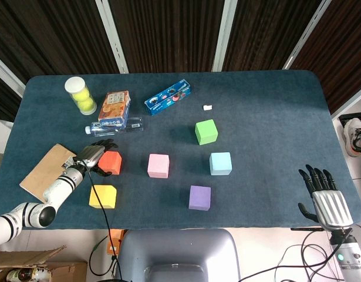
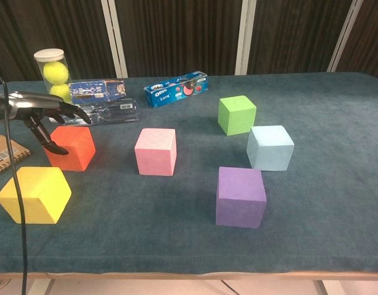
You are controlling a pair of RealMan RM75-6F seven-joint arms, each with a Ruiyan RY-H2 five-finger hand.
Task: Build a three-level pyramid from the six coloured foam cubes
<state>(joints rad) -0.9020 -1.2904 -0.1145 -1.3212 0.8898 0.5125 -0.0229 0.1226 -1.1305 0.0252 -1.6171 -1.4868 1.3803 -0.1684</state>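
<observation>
Six foam cubes lie apart on the blue table, none stacked. They are red, yellow, pink, purple, light blue and green. My left hand hovers at the red cube's left side. Its fingers spread over the top and its thumb hangs in front, with no firm grip showing. My right hand stays open over the table's near right corner, holding nothing.
Along the back left stand a tube of tennis balls, a snack box, a lying water bottle and a blue Oreo pack. A brown pad lies under my left forearm. A small white scrap sits mid-back.
</observation>
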